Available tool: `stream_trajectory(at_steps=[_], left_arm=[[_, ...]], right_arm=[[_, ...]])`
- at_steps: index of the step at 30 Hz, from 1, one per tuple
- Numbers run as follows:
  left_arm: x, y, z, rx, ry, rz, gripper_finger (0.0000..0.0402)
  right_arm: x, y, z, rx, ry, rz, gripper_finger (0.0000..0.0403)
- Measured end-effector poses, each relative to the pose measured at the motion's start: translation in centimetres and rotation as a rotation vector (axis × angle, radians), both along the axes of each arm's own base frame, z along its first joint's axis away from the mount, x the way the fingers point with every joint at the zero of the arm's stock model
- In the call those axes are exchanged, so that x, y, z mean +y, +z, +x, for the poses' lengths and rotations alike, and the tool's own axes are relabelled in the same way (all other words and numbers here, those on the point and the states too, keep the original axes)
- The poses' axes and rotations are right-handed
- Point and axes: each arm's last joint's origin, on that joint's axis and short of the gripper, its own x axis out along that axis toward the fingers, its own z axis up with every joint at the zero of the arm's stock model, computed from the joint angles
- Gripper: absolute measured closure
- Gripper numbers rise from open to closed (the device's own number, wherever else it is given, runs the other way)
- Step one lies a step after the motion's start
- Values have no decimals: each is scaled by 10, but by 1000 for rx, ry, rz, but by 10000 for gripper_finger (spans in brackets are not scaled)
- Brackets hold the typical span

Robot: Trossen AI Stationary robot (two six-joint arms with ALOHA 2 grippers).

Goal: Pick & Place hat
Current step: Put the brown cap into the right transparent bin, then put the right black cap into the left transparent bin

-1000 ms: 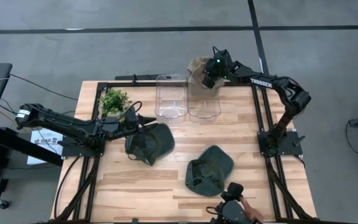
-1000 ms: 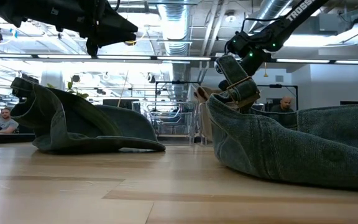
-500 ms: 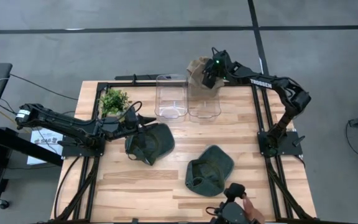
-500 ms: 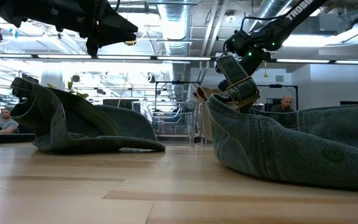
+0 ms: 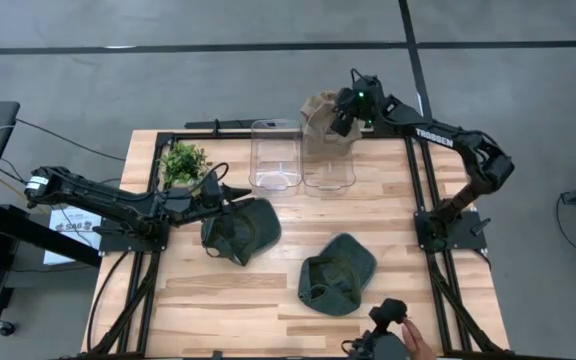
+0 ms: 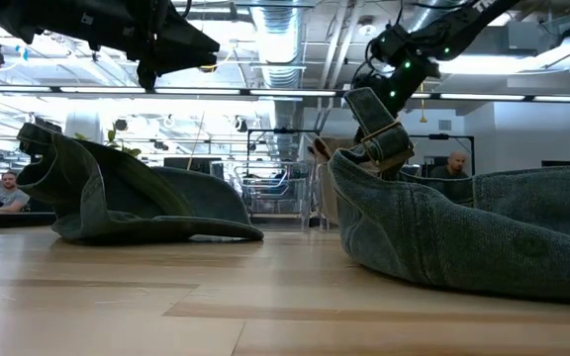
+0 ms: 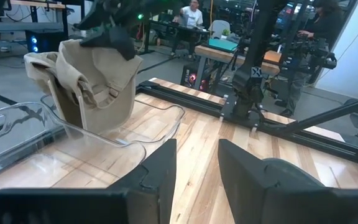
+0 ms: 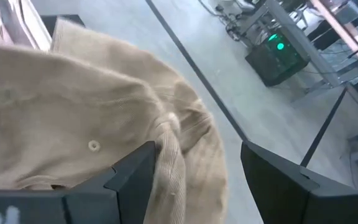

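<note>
Hovering at the far edge of the counter (image 5: 268,290), the right end effector (image 5: 345,112) sits just above and beside the tan hat (image 5: 320,118), which is draped over the back rim of the right-hand clear bin (image 5: 329,160). Its fingers (image 8: 132,174) stand spread apart in the right wrist view, with the tan corduroy fabric lying beneath and between them; nothing is clamped, and whether the fingertips touch the cloth cannot be told. A second clear bin (image 5: 274,155) stands touching the first, on the side away from this end effector.

Far from that end effector, toward the opposite side of the counter, the left end effector (image 5: 223,194) hangs just at the edge of a dark green hat (image 5: 242,229). Its fingers (image 7: 157,168) show a narrow gap in the left wrist view with nothing between them; from above it is unclear whether the tips touch the hat. A small potted plant (image 5: 182,162) stands just behind this end effector.

Another dark green hat (image 5: 336,272) lies near the front of the counter, well apart from both end effectors. In the low view it fills the right foreground (image 6: 463,232), while the other green hat (image 6: 127,203) lies on the left. At the front edge, a person's hand (image 5: 415,343) rests on a dark device (image 5: 383,335).
</note>
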Motion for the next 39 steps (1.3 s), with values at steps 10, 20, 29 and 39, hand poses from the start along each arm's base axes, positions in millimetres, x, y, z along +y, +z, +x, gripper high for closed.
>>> stream_trajectory(at_steps=[10,20,29,39], left_arm=[[0,0,0,4,0,1,286],[0,0,0,3,0,-2,286],[0,0,0,1,1,-9,286],[0,0,0,-3,0,-10,286]], right_arm=[[31,41,-19,-96,12,-6,178],[88,57,-33,-235,260,383,192],[158,17,-26,-146,510,604,217],[230,-38,-21,-41,768,667,246]])
